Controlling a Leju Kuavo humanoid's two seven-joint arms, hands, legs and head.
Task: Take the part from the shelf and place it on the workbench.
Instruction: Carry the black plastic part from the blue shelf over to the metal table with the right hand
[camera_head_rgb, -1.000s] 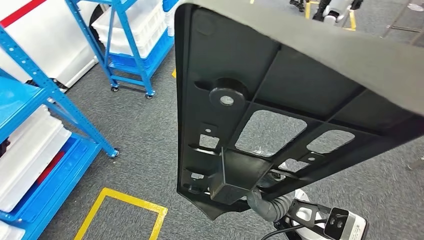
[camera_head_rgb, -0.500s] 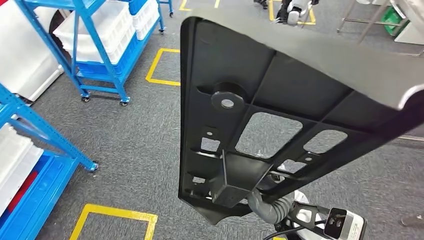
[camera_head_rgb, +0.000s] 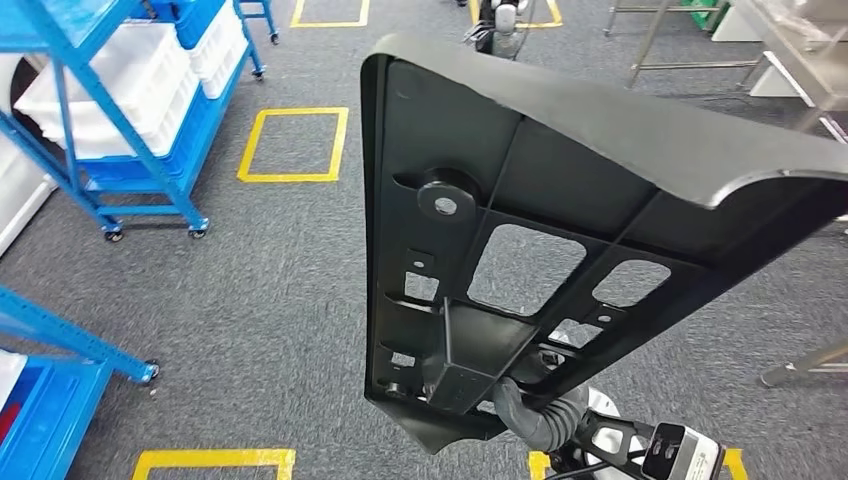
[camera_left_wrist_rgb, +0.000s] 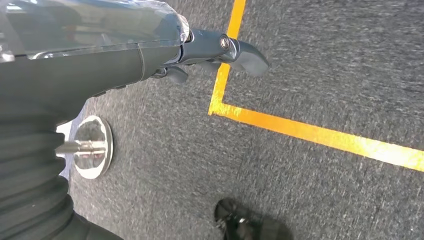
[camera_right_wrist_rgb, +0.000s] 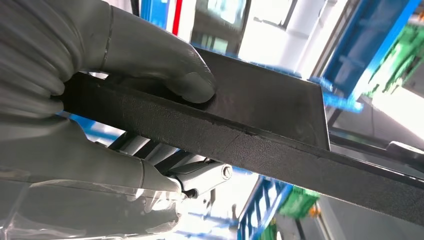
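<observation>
A large black plastic part (camera_head_rgb: 560, 170), ribbed with cut-out windows on the side facing me, stands tilted up in front of the head camera. My right hand (camera_head_rgb: 530, 412) grips its lower end from underneath. In the right wrist view the thick grey thumb (camera_right_wrist_rgb: 165, 65) presses on the part's flat edge (camera_right_wrist_rgb: 260, 145) while the fingers wrap it from the other side. My left hand (camera_left_wrist_rgb: 150, 50) hangs over the grey carpet, holding nothing, with its fingers apart.
Blue wheeled shelf racks with white crates (camera_head_rgb: 130, 90) stand at the upper left, and a blue rack leg (camera_head_rgb: 70, 340) crosses the lower left. Yellow tape squares (camera_head_rgb: 295, 145) mark the carpet. Metal table legs (camera_head_rgb: 690, 40) rise at the upper right.
The whole view has swung: the blue racks slid left and down, and metal table legs came in at the upper right. The part stays the same in my right hand.
</observation>
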